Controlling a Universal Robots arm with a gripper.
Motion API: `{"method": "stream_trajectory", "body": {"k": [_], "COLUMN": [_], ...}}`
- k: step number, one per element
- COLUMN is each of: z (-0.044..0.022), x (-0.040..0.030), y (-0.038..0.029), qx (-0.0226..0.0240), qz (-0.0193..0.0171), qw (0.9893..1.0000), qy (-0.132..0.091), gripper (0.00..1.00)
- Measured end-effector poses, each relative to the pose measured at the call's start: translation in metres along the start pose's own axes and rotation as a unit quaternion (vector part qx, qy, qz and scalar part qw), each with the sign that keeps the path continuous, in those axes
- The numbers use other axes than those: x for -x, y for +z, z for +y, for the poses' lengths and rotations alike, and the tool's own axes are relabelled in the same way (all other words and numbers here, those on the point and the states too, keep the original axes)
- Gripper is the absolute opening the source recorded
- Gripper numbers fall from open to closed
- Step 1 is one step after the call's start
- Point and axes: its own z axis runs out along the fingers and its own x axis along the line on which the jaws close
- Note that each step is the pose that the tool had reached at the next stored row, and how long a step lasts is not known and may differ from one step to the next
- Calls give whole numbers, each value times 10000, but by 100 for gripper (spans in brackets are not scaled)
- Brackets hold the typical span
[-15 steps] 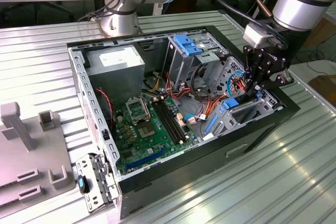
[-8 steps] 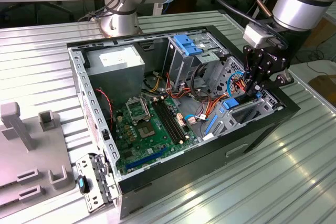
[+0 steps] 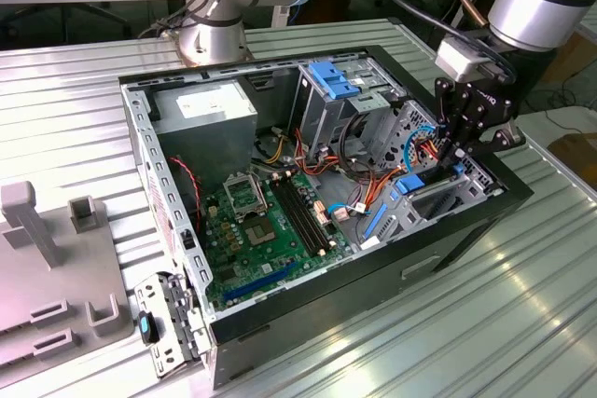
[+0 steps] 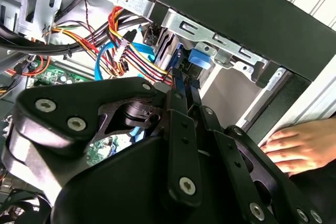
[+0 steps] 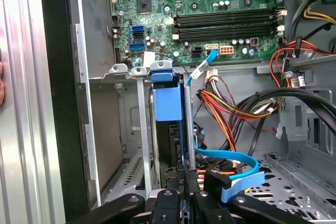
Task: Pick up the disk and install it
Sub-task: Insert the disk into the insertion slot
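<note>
One black claw is clamped on the near edge of the flat dark disk with blue plastic carrier frame, which stands edge-on, partly inside the grey metal drive cage of the open black computer case; pickup looks done, full seating seemingly remains.

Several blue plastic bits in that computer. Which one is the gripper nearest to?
The blue frame on the disk, directly below the gripper. The other, a blue latch, sits atop the drive cage, farther away.
</note>
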Motion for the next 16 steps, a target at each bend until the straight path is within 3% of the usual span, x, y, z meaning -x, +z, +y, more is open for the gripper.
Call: {"method": "stream_trajectory", "body": {"k": [2,6,8,10,13,16], "z": [-2,-8,-11,-13,-14,-14], "x": [-3,-52,-104,-130,-146,-146], "y": [0,3,7,8,9,10], "qx": [2,11,20,26,28,29], "qz": [-20,-117,-249,-332,-374,-376], "qw": [10000,9999,9997,9994,9993,9993], "qy": [6,15,21,26,28,28], "gripper": [17,17,17,17,17,17]}}
